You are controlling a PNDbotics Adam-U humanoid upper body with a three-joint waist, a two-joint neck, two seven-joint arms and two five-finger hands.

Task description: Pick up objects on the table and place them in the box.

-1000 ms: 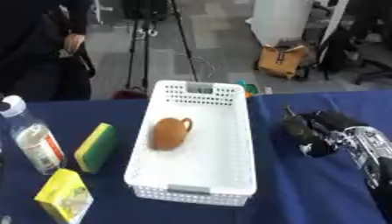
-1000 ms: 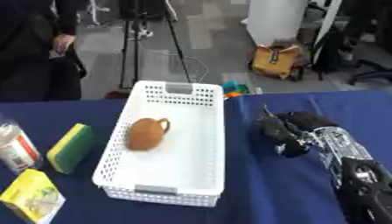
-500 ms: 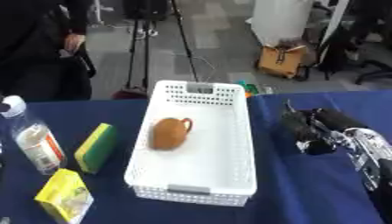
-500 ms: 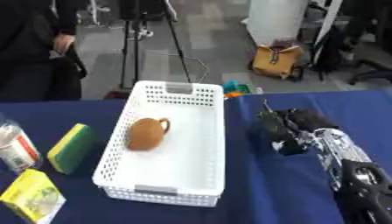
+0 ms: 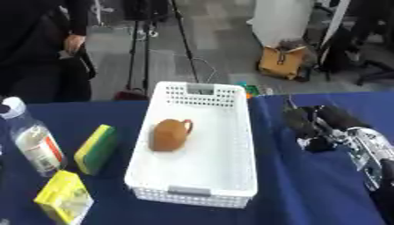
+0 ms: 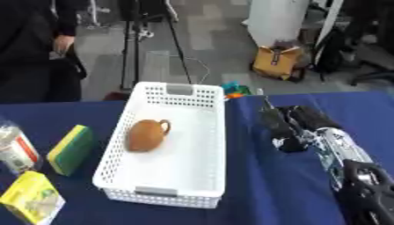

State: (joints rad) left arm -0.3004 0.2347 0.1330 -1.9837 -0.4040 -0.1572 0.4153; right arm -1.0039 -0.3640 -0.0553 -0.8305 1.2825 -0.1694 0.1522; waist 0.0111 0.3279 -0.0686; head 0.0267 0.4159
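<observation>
A white perforated box stands mid-table with a brown clay jug lying inside its left half. Left of the box lie a yellow-green sponge, a clear bottle with a red label and a yellow carton. My right hand hovers over the blue cloth just right of the box, fingers curled nearly closed, holding a dark thing with a thin stem. My left hand shows in neither view.
The table is covered by a dark blue cloth. Beyond its far edge stand a tripod, a yellow bag and a person in dark clothes at the upper left. A small coloured thing sits behind the box.
My right hand has stayed beside the box, shifting only slightly. The jug and the things on the left have not moved.
</observation>
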